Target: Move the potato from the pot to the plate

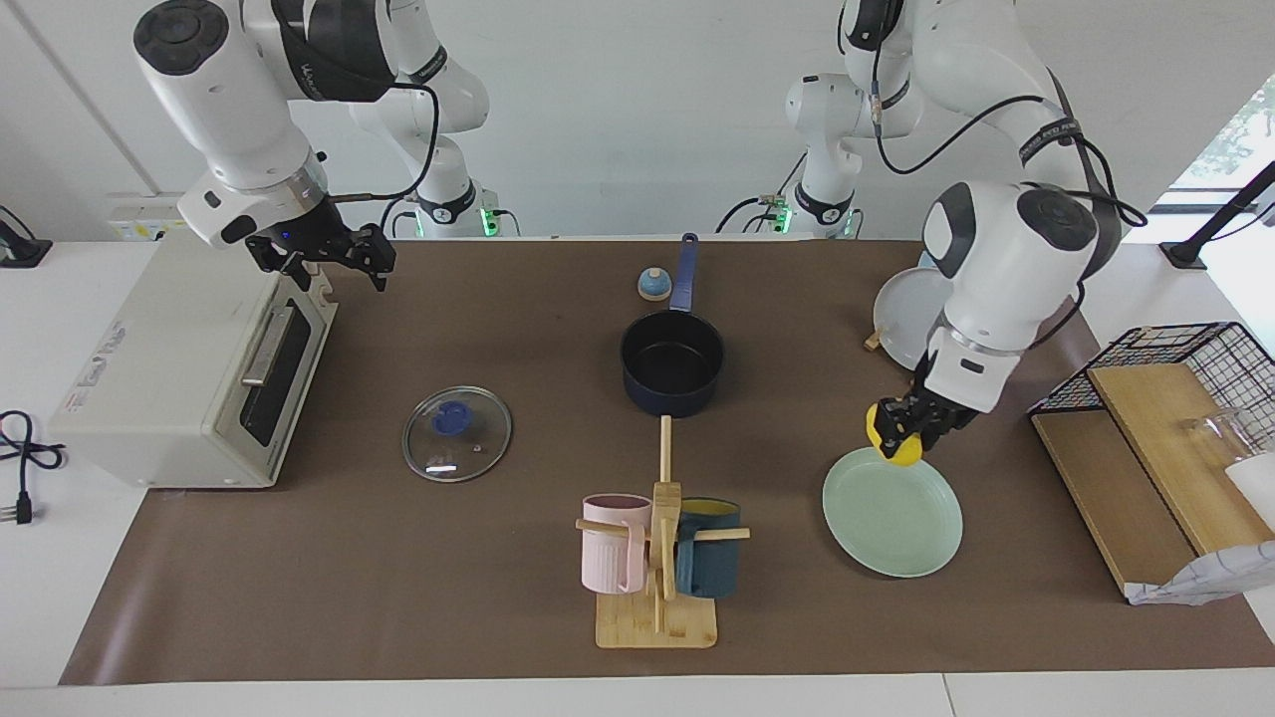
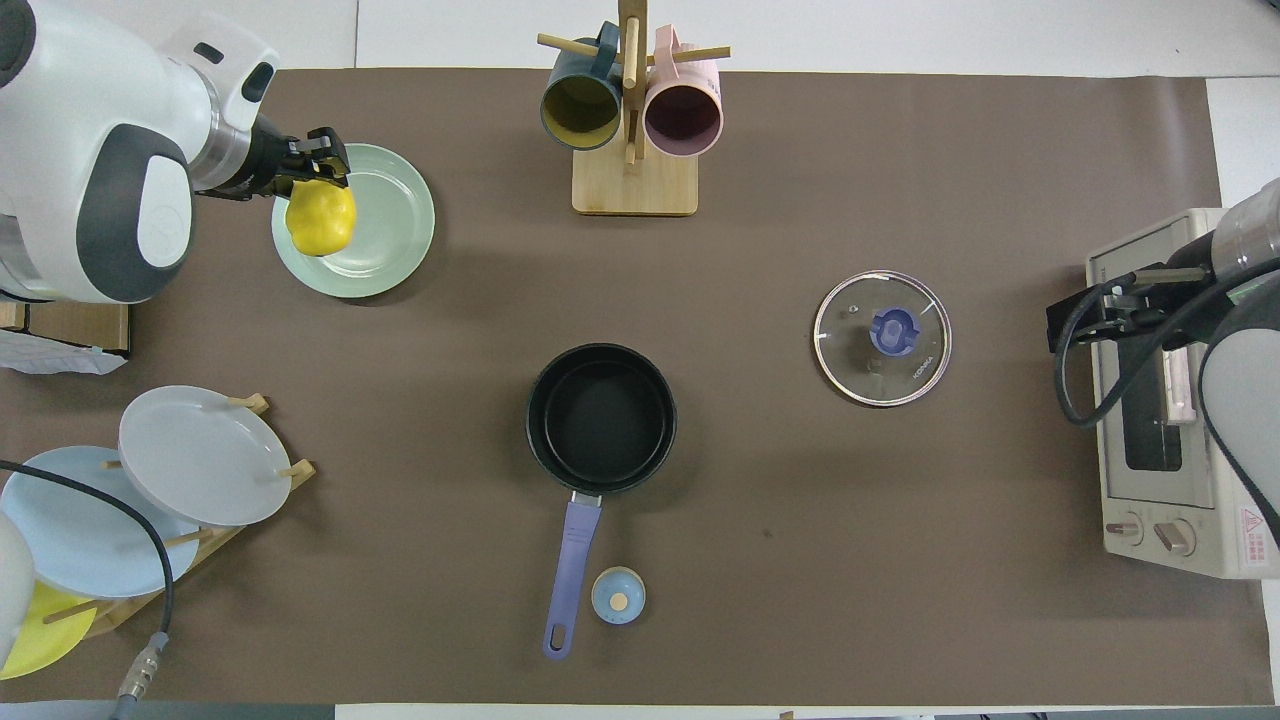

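The yellow potato (image 1: 893, 442) (image 2: 321, 216) hangs in my left gripper (image 1: 901, 434) (image 2: 312, 172), which is shut on it well above the mint-green plate (image 1: 896, 518) (image 2: 385, 225). The navy pot (image 1: 672, 370) (image 2: 601, 417) stands empty mid-table, its blue handle pointing toward the robots. My right gripper (image 1: 334, 261) (image 2: 1090, 318) waits open in the air over the toaster oven.
A glass lid (image 1: 457, 432) (image 2: 881, 338) lies between pot and toaster oven (image 1: 169, 368) (image 2: 1170, 440). A mug tree (image 1: 659, 558) (image 2: 633, 120) stands farther out than the pot. A small blue knob (image 1: 653, 285) (image 2: 618, 595), a plate rack (image 2: 160, 490) and a wire basket (image 1: 1185, 398) are also on the table.
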Available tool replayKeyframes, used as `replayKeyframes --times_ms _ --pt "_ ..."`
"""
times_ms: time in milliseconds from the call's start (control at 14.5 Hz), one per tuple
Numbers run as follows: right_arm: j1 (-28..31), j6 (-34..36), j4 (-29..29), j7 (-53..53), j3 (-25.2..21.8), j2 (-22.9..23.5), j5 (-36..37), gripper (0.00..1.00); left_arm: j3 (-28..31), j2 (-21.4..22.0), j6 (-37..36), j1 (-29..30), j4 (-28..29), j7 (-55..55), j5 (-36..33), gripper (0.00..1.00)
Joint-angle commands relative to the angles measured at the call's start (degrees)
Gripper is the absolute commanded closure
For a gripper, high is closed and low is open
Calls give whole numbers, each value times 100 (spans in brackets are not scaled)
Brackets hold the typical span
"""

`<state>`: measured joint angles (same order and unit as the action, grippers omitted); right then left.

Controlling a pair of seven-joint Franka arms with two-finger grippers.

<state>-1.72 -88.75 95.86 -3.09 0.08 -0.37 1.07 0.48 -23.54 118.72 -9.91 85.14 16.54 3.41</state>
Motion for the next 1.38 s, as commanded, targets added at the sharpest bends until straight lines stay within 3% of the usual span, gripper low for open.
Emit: replayKeyframes --times_ms 0,414,759,828,966,1172,1310 --pt "154 -98 65 37 19 -86 -54 0 -56 -808 456 112 -524 -124 107 100" --pt "189 -125 73 45 36 -95 -63 0 -56 -1056 1267 306 -24 -124 116 100" --pt "224 -116 82 54 36 -104 -63 0 -56 -1030 1250 306 144 -116 116 100" --pt "224 -116 82 54 36 -104 -63 0 -56 -1021 1242 306 144 -124 116 91" --pt "224 -116 82 54 36 -104 -63 0 -39 -1021 1215 271 135 -116 107 4" --pt "224 -116 73 54 36 -104 -63 0 -39 -1004 1110 235 4 -116 72 0" --pt "224 -116 82 54 36 -104 -63 0 -30 -785 655 288 -154 -124 37 0"
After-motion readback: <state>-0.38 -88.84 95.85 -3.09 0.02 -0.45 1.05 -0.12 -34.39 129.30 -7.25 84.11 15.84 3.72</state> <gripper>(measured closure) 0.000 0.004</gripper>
